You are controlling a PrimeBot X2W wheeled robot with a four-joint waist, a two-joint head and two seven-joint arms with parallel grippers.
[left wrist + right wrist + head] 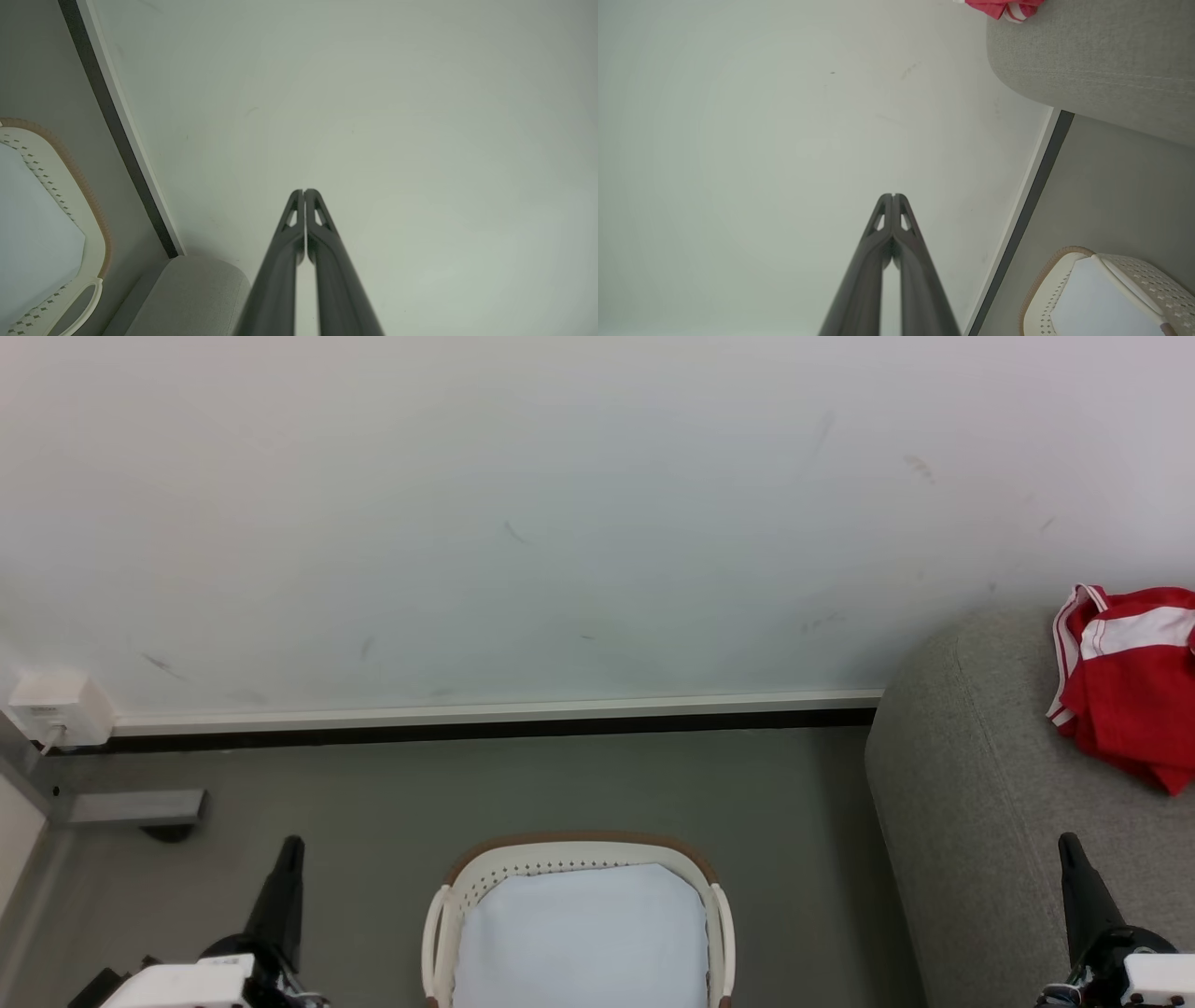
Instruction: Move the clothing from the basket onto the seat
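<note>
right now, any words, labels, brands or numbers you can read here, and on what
No text can be read in any view.
Wall box: a faint grey mark on its front, too small and blurred to read.
Clothing: white stripes and a white panel, no lettering in sight.
Basket: no label or marking seen.

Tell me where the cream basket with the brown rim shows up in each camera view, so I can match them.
Head view: the basket sits at the bottom centre, on the floor.
Left wrist view: the basket is at the left edge, in the lower half.
Right wrist view: the basket is in the lower right corner.
Shared landmark: the dark baseboard strip along the foot of the wall runs just beyond the basket in all three.
</note>
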